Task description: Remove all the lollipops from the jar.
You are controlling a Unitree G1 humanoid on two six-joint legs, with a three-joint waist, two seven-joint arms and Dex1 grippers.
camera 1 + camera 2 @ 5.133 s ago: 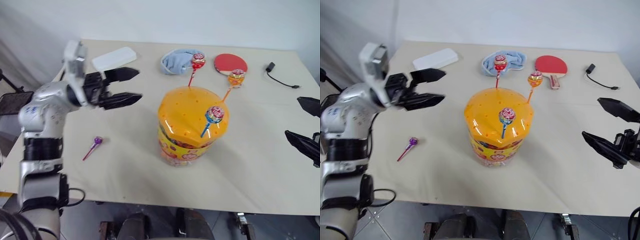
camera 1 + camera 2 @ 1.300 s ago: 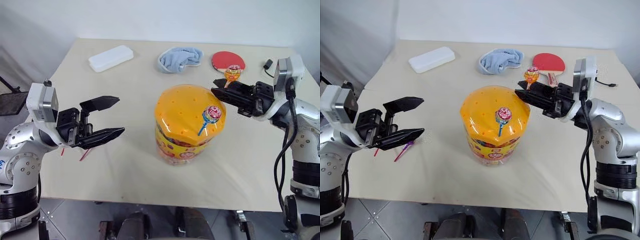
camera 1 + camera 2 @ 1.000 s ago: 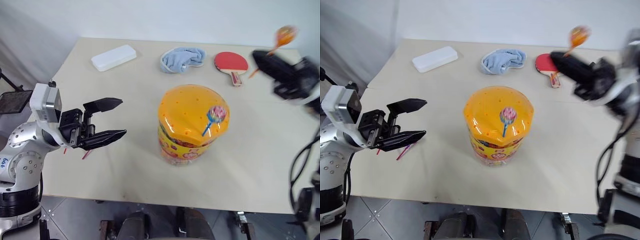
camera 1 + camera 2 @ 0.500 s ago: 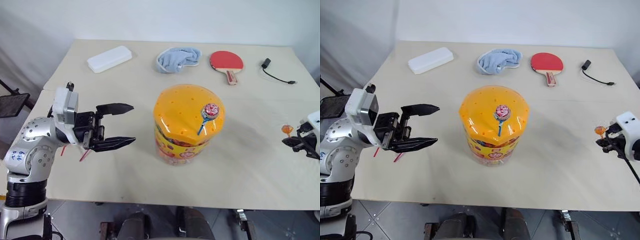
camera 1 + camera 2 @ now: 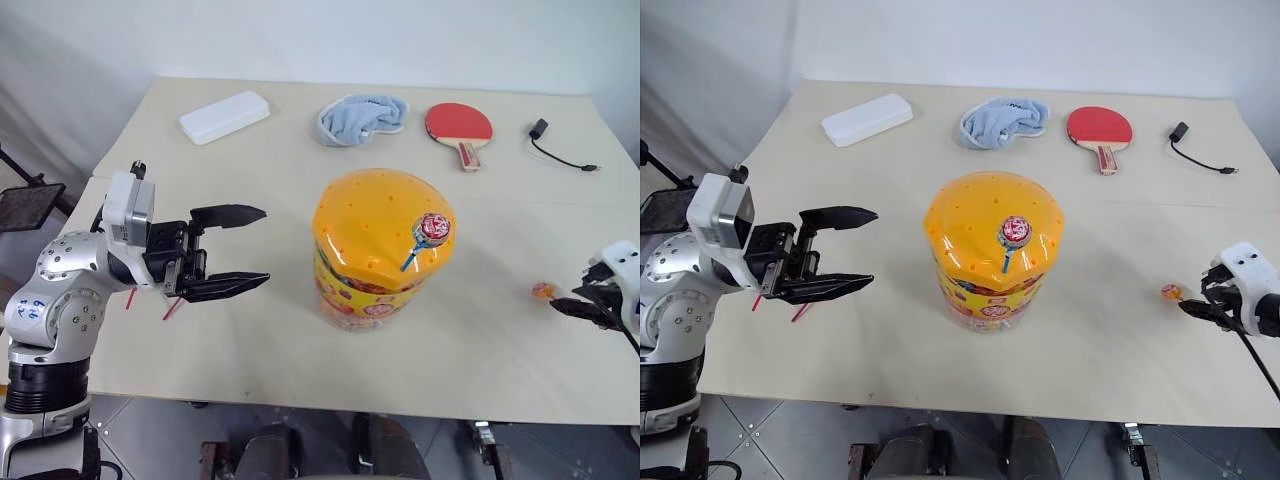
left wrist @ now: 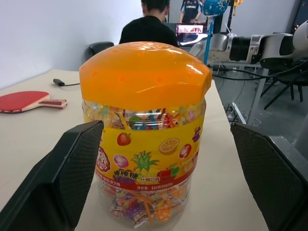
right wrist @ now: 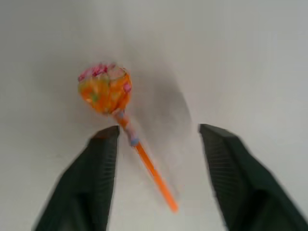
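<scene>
To the left of the jar (image 5: 381,250), the left gripper (image 5: 243,250) is held level with its black fingers spread wide and nothing between them; the jar is framed between those fingers in the left wrist view. One lollipop (image 5: 431,232) remains stuck in the jar's orange lid on its right side. If that thin stick is approached from the far side, the jar could be pushed or tipped. Further right of the jar, the orange lollipop (image 7: 107,90) is seen lying on the table (image 5: 300,150) between the parted fingers of the right gripper (image 7: 159,144), apparently released. It could be rolled off the near edge if brushed.
</scene>
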